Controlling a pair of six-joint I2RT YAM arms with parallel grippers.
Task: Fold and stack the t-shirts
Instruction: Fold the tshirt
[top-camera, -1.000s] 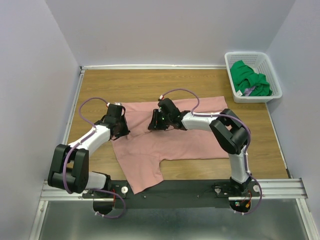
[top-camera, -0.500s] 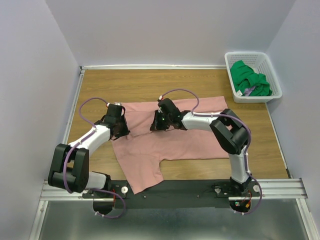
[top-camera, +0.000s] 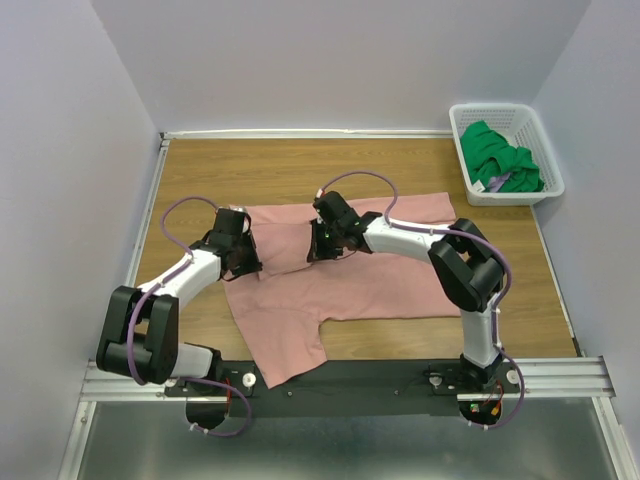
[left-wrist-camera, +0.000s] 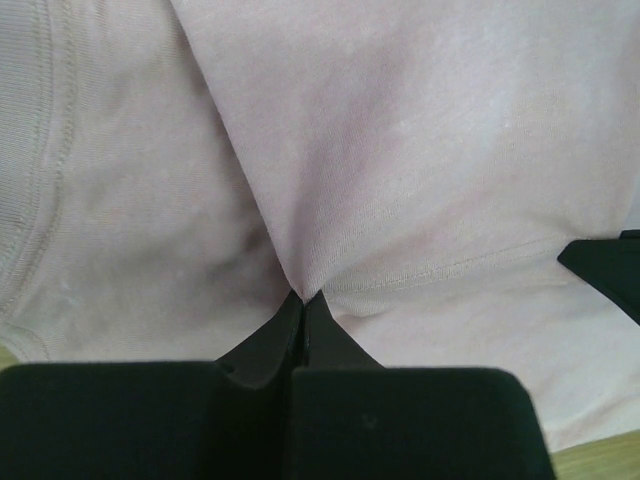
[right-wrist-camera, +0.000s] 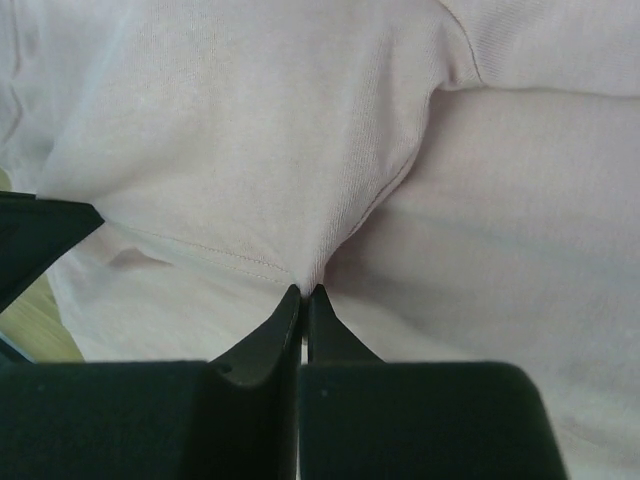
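The dusty-pink t-shirt (top-camera: 370, 280) lies spread on the wooden table, one part hanging over the near edge. My left gripper (top-camera: 243, 262) is shut on a pinch of the pink t-shirt (left-wrist-camera: 420, 130) at its left side. My right gripper (top-camera: 318, 252) is shut on a pinch of the pink t-shirt (right-wrist-camera: 250, 130) near its upper middle. Both pinches are lifted into small peaks at the fingertips. The bright green t-shirt (top-camera: 500, 155) lies crumpled in the basket at the far right. The pink t-shirt's print does not show.
The white lattice basket (top-camera: 540, 135) stands at the table's far right corner. Bare wooden table (top-camera: 290, 165) lies behind the shirt and at its left. The black rail with the arm bases runs along the near edge.
My right gripper has moved slightly to the right and farther back with its pinch of pink cloth. My left gripper has shifted a little to the right.
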